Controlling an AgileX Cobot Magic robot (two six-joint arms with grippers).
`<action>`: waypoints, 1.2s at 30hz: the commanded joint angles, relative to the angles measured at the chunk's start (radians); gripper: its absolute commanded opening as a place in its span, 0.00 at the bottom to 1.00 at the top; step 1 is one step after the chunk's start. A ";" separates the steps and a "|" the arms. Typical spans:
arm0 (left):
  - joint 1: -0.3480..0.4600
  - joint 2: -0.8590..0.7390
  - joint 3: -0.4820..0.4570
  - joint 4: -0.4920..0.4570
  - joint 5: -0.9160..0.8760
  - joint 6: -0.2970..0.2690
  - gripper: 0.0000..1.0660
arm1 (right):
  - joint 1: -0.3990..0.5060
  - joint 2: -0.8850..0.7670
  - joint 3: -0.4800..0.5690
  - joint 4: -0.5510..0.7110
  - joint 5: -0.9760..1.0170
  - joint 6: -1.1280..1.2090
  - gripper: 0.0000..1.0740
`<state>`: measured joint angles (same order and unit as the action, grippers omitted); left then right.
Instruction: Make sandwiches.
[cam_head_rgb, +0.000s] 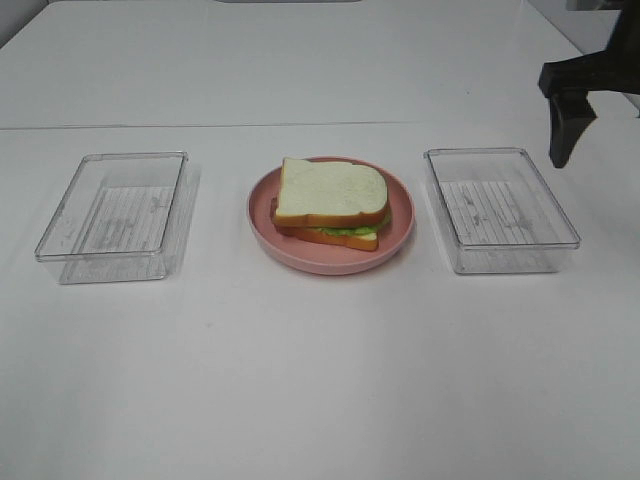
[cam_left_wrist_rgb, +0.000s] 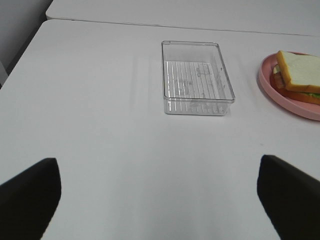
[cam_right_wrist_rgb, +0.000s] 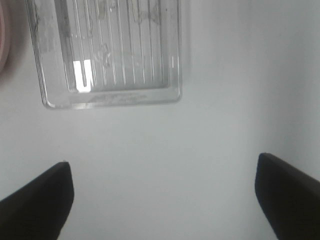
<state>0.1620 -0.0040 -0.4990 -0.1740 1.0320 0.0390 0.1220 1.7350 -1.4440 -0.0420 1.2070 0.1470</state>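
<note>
Resting assembled on the pink plate at mid-bench, the sandwich is flanked by two clear trays. Both end effectors are held spread and empty; any retreat is best kept high, leaving the stack undisturbed.

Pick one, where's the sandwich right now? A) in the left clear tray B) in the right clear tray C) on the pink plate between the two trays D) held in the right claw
C: the sandwich sits stacked on the pink plate, and both the left tray and right tray hold nothing.
</note>
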 joint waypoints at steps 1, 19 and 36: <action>0.004 -0.020 0.001 -0.013 -0.001 -0.003 0.94 | 0.000 -0.190 0.150 -0.002 0.009 0.000 0.86; 0.004 -0.020 0.001 -0.013 -0.002 -0.003 0.94 | 0.000 -1.031 0.581 -0.003 -0.090 0.001 0.85; 0.004 -0.020 0.001 -0.013 -0.002 -0.003 0.94 | 0.000 -1.733 0.857 -0.055 -0.125 -0.004 0.85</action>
<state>0.1620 -0.0040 -0.4990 -0.1750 1.0320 0.0390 0.1220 0.0200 -0.5920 -0.0870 1.0970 0.1480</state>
